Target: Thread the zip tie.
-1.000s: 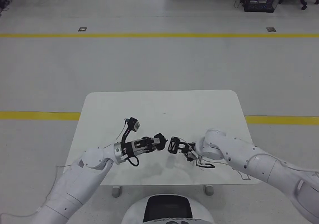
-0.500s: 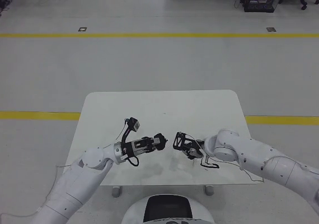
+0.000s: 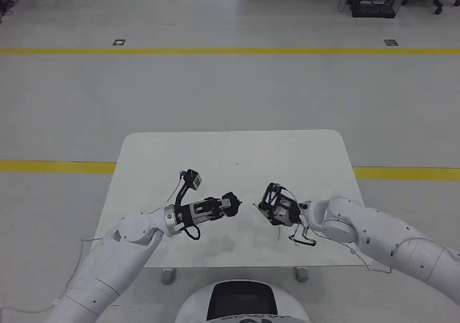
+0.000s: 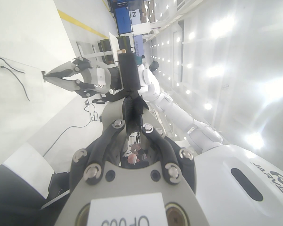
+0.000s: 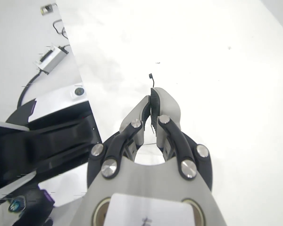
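Observation:
A thin black zip tie (image 5: 151, 79) is pinched in my right gripper (image 5: 151, 92), which is shut on it. Its small square head sticks out past the fingertips, and a short length shows between the pads. In the top view the right gripper (image 3: 264, 202) hovers over the table's front middle, pointing at my left gripper (image 3: 236, 203) with a small gap between them. In its own wrist view the left gripper (image 4: 132, 99) has its pads pressed together, with nothing visible between them. Beyond it, the right gripper (image 4: 44, 75) points sideways with a dark speck at its tip.
The white table (image 3: 230, 153) is bare across its far half. Two thin black strips (image 4: 14, 71) lie on the surface beyond the right gripper. A black cable loop (image 3: 299, 237) hangs by the right forearm near the front edge.
My right gripper has drawn back to the right, away from the left gripper, widening the gap between the tips. The left arm has stayed still.

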`<state>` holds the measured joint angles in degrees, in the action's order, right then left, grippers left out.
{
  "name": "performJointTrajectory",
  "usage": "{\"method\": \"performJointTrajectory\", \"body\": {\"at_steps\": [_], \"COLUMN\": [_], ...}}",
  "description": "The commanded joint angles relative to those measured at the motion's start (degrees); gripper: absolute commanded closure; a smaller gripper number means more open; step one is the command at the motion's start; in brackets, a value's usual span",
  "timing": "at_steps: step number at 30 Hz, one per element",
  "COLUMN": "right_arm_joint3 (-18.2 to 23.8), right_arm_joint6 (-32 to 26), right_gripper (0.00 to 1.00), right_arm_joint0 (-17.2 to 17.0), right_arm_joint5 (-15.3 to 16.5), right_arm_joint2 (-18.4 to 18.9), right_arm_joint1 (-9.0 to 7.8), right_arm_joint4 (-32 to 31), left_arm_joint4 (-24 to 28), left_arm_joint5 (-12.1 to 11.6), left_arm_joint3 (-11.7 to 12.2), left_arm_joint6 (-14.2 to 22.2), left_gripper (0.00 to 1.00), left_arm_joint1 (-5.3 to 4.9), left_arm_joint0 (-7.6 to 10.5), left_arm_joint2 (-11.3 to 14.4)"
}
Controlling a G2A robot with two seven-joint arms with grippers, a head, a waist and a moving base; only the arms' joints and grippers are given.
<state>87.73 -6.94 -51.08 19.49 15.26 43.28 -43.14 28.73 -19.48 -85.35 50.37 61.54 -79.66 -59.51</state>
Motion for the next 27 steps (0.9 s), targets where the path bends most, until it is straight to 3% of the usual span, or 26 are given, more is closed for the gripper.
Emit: {"method": "performJointTrajectory", "body": {"at_steps": [1,6,9,19,22,27], "right_arm_joint3": [1.10,3.71,4.01,4.04,3.99,4.99], "right_arm_joint6": [7.45,20.19,24.94,25.08,28.91,41.67], "right_gripper": [1.00,1.00,1.00,1.00,1.00,1.00], "right_arm_joint0": [-1.78,-4.17,-3.55,-3.64,-5.11,-9.85], "right_arm_joint5": [0.00,0.00,0.00,-0.11,-0.99,0.00], "right_arm_joint2": [0.50,-0.69,-2.80,-2.70,-1.20,0.08], "right_arm_joint1": [-2.27,-6.60,-7.85,-7.82,-7.48,-7.41], "right_arm_joint4": [-0.27,-1.49,-1.22,-0.98,1.47,5.73], "left_arm_joint4": [0.00,0.00,0.00,0.00,0.00,0.00], "left_arm_joint5": [0.00,0.00,0.00,0.00,0.00,0.00], "left_arm_joint3": [0.00,0.00,0.00,0.00,0.00,0.00], "left_arm_joint6": [0.00,0.00,0.00,0.00,0.00,0.00], "left_gripper": [1.00,1.00,1.00,1.00,1.00,1.00], "left_arm_joint1": [0.00,0.00,0.00,0.00,0.00,0.00], "left_arm_joint0": [0.00,0.00,0.00,0.00,0.00,0.00], "left_arm_joint2": [0.00,0.00,0.00,0.00,0.00,0.00]}}
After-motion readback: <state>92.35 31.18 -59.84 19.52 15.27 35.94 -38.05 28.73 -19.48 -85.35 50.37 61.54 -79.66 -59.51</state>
